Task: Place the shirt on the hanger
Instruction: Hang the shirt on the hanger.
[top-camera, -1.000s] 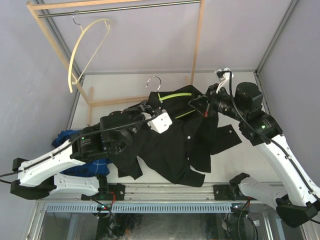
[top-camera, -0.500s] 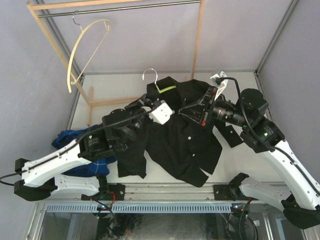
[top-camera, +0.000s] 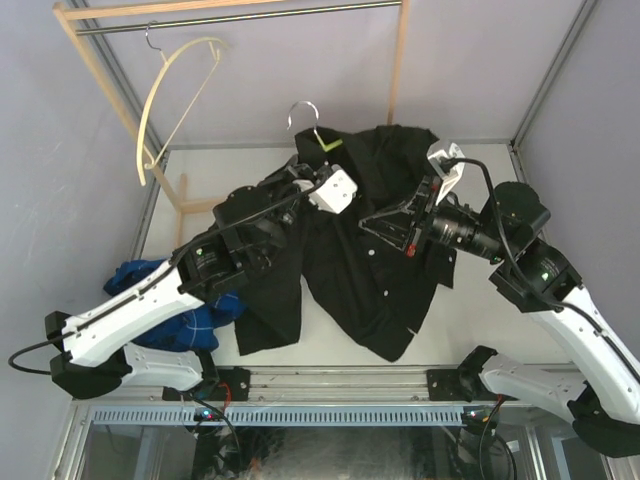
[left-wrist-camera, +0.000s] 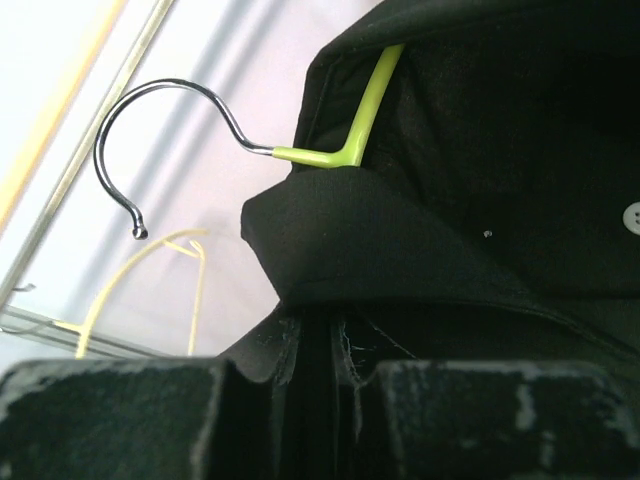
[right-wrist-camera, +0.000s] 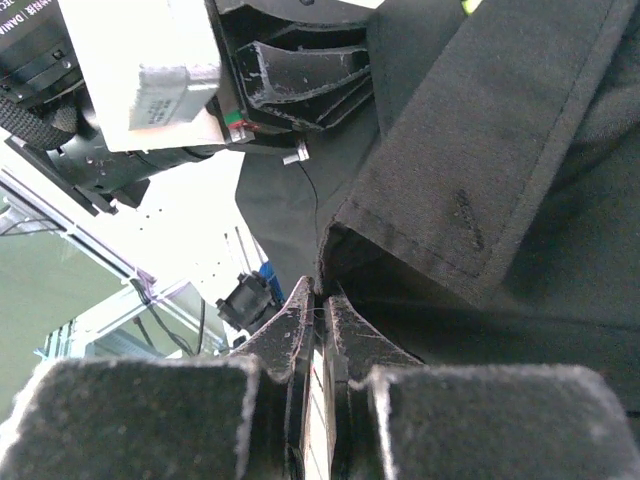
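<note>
The black shirt (top-camera: 360, 255) hangs in the air between both arms, draped over the lime-green hanger (top-camera: 330, 145), whose silver hook (top-camera: 303, 112) sticks up at the back. My left gripper (top-camera: 297, 185) is shut on the shirt's fabric just below the collar. In the left wrist view the hook (left-wrist-camera: 170, 110) and a green stretch of the hanger (left-wrist-camera: 352, 130) show above the fold of shirt (left-wrist-camera: 400, 250) pinched in my left gripper (left-wrist-camera: 318, 335). My right gripper (top-camera: 388, 222) is shut on the shirt's front edge (right-wrist-camera: 470, 190), pinched at the right gripper's tips (right-wrist-camera: 322, 297).
A cream hanger (top-camera: 172, 95) hangs on the metal rail (top-camera: 240, 17) of the wooden rack (top-camera: 395, 75) at the back left. A blue plaid shirt (top-camera: 165, 325) lies under my left arm. The left wrist camera (right-wrist-camera: 150, 70) is close in front of my right gripper.
Both arms have lifted the shirt and hanger off the table and carried them toward the back. The hook now stands higher and the shirt hangs down freely.
</note>
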